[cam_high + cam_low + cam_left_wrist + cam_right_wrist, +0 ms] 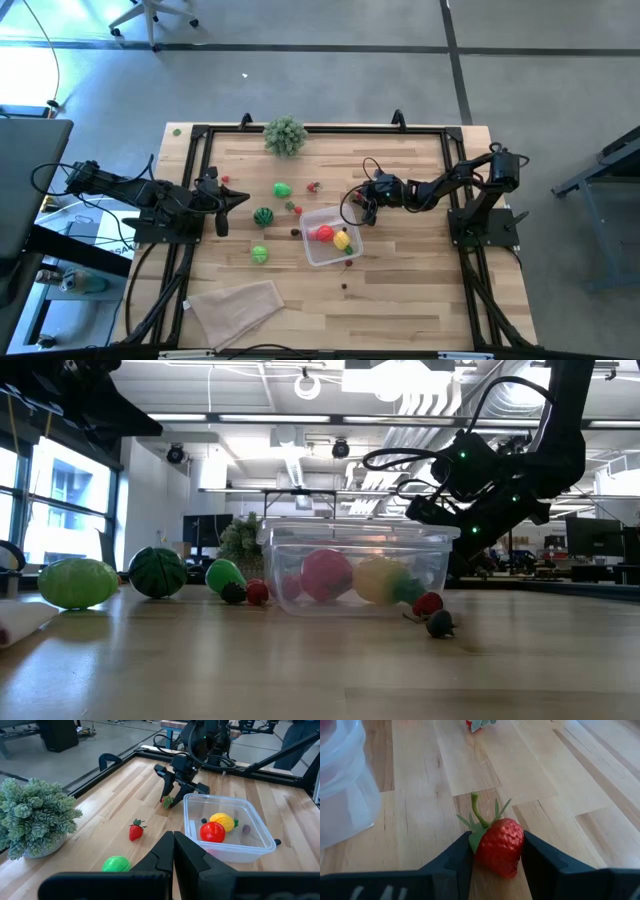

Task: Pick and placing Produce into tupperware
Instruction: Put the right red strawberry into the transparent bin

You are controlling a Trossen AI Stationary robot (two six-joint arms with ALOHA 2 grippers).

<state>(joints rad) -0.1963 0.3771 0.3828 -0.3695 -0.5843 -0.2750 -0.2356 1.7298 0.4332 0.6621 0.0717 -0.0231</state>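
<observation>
right pincer (495, 851) was clenched on a strawberry (501, 846) just beside the tupperware (312, 250), frame centre; left pincer (174, 851) clenched, idle. advised lifting clear of the rim before release.

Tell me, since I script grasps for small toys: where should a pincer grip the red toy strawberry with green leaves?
Grip the red toy strawberry across its plump red body, from above with one finger on each flank, as the right pincer does now. The thin green stem and leaves offer too little to clamp.
</observation>
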